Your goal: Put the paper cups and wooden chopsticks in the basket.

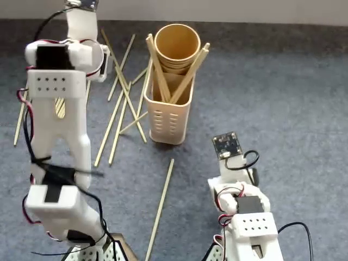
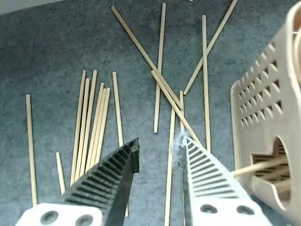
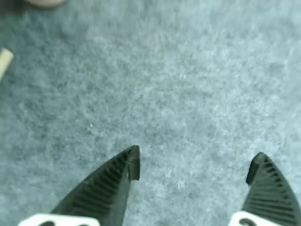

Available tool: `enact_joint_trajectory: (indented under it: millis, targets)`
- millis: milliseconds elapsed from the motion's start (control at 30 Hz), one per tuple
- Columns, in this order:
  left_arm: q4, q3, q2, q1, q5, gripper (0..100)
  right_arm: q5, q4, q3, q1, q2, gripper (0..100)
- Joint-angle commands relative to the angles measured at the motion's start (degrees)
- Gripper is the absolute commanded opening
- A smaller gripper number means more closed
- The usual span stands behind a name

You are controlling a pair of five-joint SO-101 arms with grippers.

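Standing upright on the grey desk (image 1: 293, 98), a beige perforated basket (image 1: 169, 122) is holding a nested stack of paper cups (image 1: 176, 46), with several wooden chopsticks (image 1: 187, 76) leaning inside it beside the stack. How many cups are sitting in the stack is hard to tell, since only the top rims are showing.

Loose chopsticks (image 1: 117, 114) are lying scattered and crossed on the desk beside the basket, and a single chopstick (image 1: 161, 206) is lying apart from them in front of it. In the high view, the left arm (image 1: 57, 125) is covering part of the scatter, and both end effectors are sitting hidden beneath their arms.

The left wrist view is showing what the high view is hiding: a tight row of parallel chopsticks (image 2: 91, 127). The left end effector (image 2: 160, 146) is hanging over the scatter with a narrow gap and is holding nothing. Through a cutout in the basket wall, several inner sticks are showing.

The right end effector (image 3: 195, 155) is hanging spread wide over bare desk, gripping nothing. A chopstick end (image 3: 4, 61) is being cut off at that picture's edge.
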Motion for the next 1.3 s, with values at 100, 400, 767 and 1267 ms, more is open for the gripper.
enact_joint_trajectory:
  millis: [100,400,767,1267]
  targets:
    - [-9.1,0.0,7.7,5.2,2.0,17,-3.9,-6.1,-14.6,0.2,8.7,35.8]
    - [-11.7,0.2,14.2,10.2,7.1,17,-13.5,-25.9,-27.3,-6.3,30.1,35.8]
    - [-4.5,0.2,18.0,19.5,7.1,17,-10.5,-35.7,-40.4,-13.8,61.8,35.8]
    - [4.8,-0.3,17.4,26.9,7.0,17,-6.7,-18.4,-45.9,-11.5,49.3,35.6]
